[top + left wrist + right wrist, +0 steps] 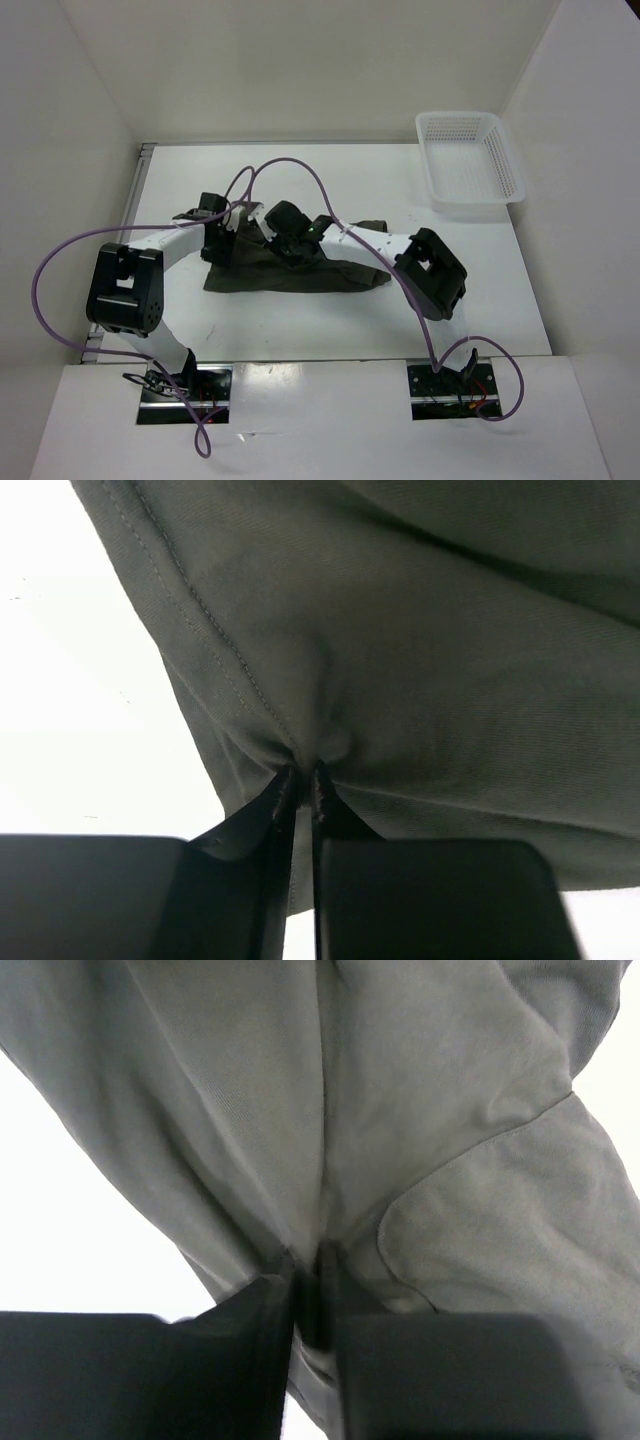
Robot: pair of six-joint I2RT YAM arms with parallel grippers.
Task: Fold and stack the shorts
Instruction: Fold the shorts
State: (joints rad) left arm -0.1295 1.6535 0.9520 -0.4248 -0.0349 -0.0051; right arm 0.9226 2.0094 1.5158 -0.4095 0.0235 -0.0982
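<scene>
The dark olive-green shorts (300, 272) lie bunched in the middle of the white table. My left gripper (228, 225) is at their upper left part and my right gripper (292, 238) is just right of it, over the top middle. In the left wrist view my left gripper (300, 780) is shut on a pinched fold of the shorts (420, 650) near a stitched hem. In the right wrist view my right gripper (306, 1265) is shut on a gathered fold of the shorts (240, 1100), next to a sewn pocket patch.
A white mesh basket (470, 162) stands at the back right of the table (330, 330). White walls close in the table on the left, back and right. Purple cables loop over both arms.
</scene>
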